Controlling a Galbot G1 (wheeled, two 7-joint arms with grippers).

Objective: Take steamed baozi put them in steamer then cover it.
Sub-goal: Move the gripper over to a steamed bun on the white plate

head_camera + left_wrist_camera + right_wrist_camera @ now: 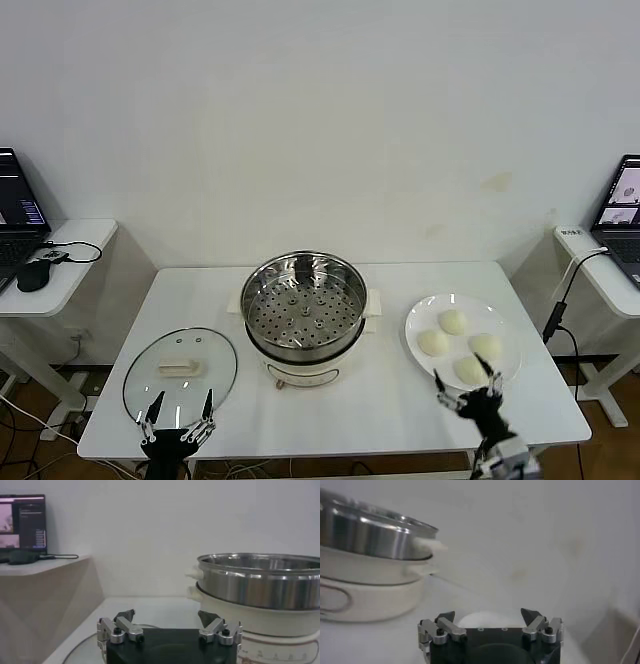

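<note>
Head view shows the white rectangular table [330,420] carrying everything the task needs. At its centre stands the round shiny steel steamer on a cream-white electric base [304,317], uncovered, its perforated tray bare. At about nine o'clock from the steamer, toward the table's near edge, lies the round glass lid with a cream handle [180,372]; at three o'clock sits the flat white plate [462,338] with the four pale cream-white round baozi [452,322] clustered on it, none yet moved.

The right gripper [467,396] hangs over the plate's near rim at about six o'clock, fingers spread wide and empty — just beside the nearest bun. The left gripper [178,421] waits at the lid's near edge, likewise spread and holding nothing.

The step in hand looks to be the first pick. To do it well, the right gripper should centre over one bun, probably the nearest, come down with its fingers straddling the bun's widest part, and close gently — the dough likely dents easily. Lifting straight up before swinging toward nine o'clock should clear the steamer's tall steel wall, and placing near the tray's far side leaves room for the other three.
</note>
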